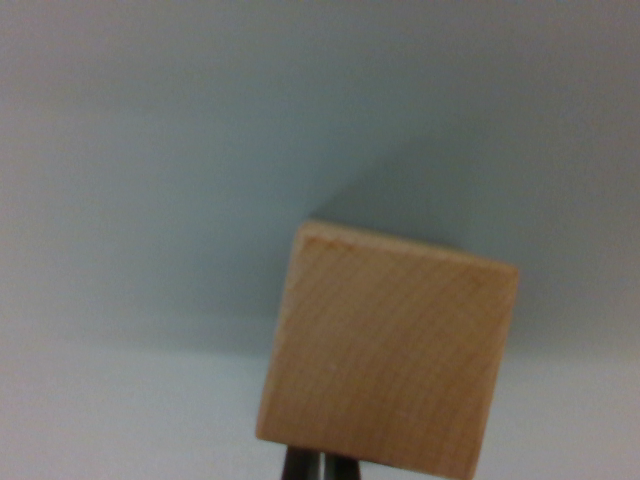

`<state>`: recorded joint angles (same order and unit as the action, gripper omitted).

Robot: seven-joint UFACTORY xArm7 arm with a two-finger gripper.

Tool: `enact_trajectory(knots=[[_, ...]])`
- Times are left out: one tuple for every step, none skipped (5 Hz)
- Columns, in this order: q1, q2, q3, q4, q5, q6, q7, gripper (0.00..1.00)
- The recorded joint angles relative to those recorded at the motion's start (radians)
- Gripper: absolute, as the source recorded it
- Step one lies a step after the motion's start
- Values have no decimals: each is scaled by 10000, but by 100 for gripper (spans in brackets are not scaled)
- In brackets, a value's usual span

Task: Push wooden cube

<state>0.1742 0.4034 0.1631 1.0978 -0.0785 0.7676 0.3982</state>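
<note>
A light wooden cube (388, 345) fills the lower middle of the wrist view, resting on a pale grey-white surface (150, 200). Its top face shows fine grain and is turned slightly clockwise. Just below the cube's near edge, at the bottom of the picture, a small dark piece of my gripper (318, 467) peeks out, pressed close against the cube. The cube hides most of the gripper, but a thin gap between its fingers shows.
The cube casts a soft shadow up and to the wrist view's right. Around it I see only the plain pale surface, with no other objects or edges.
</note>
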Motion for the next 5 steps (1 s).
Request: enact_trajectory(knots=[[0,0,0,0,0,0,0,100],[-10,150,-33,220,-31,72,-26,100],[-10,150,-33,220,-31,72,-26,100],[-16,233,-51,341,-49,112,-41,100],[-16,233,-51,341,-49,112,-41,100]])
